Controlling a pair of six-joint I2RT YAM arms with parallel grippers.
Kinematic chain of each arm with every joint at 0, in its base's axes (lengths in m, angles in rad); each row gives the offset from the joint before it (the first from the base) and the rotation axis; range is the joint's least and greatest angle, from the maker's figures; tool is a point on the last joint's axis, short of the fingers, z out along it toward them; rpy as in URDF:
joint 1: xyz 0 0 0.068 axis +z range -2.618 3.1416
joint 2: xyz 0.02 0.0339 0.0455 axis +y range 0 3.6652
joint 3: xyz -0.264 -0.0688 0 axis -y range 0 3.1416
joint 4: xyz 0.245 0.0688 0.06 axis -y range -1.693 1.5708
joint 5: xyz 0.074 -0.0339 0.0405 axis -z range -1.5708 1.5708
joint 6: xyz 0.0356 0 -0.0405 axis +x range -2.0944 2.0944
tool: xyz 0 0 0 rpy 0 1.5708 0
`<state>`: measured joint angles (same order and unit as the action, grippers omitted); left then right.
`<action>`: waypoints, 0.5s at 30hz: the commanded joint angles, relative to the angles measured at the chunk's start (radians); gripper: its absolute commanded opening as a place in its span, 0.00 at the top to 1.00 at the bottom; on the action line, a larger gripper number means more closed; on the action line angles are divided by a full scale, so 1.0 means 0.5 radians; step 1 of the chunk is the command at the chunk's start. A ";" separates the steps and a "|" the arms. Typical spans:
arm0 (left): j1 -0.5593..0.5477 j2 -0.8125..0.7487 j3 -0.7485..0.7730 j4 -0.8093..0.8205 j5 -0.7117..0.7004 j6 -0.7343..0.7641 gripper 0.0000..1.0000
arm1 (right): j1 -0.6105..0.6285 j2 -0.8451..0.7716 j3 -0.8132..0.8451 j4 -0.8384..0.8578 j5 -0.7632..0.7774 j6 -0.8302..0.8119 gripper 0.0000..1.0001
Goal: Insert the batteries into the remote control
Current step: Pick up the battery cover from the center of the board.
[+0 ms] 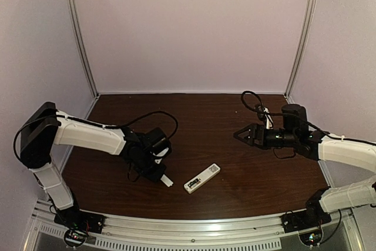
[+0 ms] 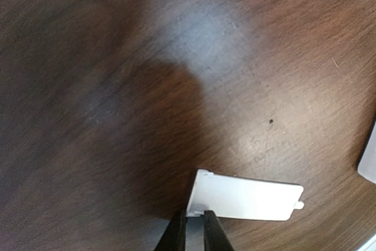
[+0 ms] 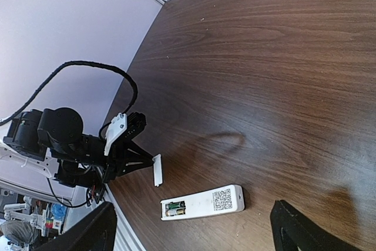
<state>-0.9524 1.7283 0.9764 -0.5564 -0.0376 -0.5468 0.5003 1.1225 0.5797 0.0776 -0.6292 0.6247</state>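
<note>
At the near left of the table (image 1: 235, 116), left gripper (image 2: 194, 218) reaches for the cover (image 2: 247, 198) at one short edge. Remote (image 3: 202, 202) lies just beside, bay open, batteries (image 3: 174, 207) apparently seated. Right gripper (image 1: 241, 135) spread, well apart, empty. Advice: line the cover's tab with the bay, lower flat, slide; steady the remote.

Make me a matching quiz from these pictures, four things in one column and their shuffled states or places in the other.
1 left gripper
2 right gripper
3 batteries
4 remote control

A lying on the table, back side up
B reaching for the white cover
C open, empty
D inside the remote control's open end

Pairs: 1-B, 2-C, 3-D, 4-A
</note>
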 commanded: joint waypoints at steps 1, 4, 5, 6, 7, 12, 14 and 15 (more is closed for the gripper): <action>0.013 0.100 0.002 0.080 0.049 0.069 0.87 | 0.018 -0.003 0.039 -0.014 0.022 -0.041 0.08; 0.012 0.121 0.017 0.078 0.065 0.106 0.85 | 0.016 0.013 0.048 -0.013 0.013 -0.044 0.08; 0.013 0.123 0.026 0.067 0.053 0.111 0.84 | 0.018 0.018 0.053 -0.013 0.010 -0.041 0.08; 0.013 0.122 0.035 0.058 0.040 0.115 0.83 | 0.016 0.023 0.053 -0.009 0.007 -0.040 0.09; 0.012 0.115 0.045 0.044 0.025 0.123 0.82 | 0.018 0.025 0.057 -0.010 0.008 -0.041 0.09; 0.037 0.091 0.084 0.018 -0.005 0.192 0.71 | 0.020 0.040 0.058 0.008 0.001 -0.037 0.08; 0.043 0.104 0.110 0.003 -0.019 0.247 0.68 | 0.018 0.041 0.058 0.009 -0.002 -0.034 0.09; 0.049 0.108 0.121 -0.004 -0.013 0.274 0.67 | 0.020 0.036 0.058 0.008 -0.001 -0.035 0.09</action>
<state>-0.9447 1.7542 1.0092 -0.5491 -0.0280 -0.4717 0.5045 1.1362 0.5846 0.0772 -0.6296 0.6224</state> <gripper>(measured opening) 0.313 0.914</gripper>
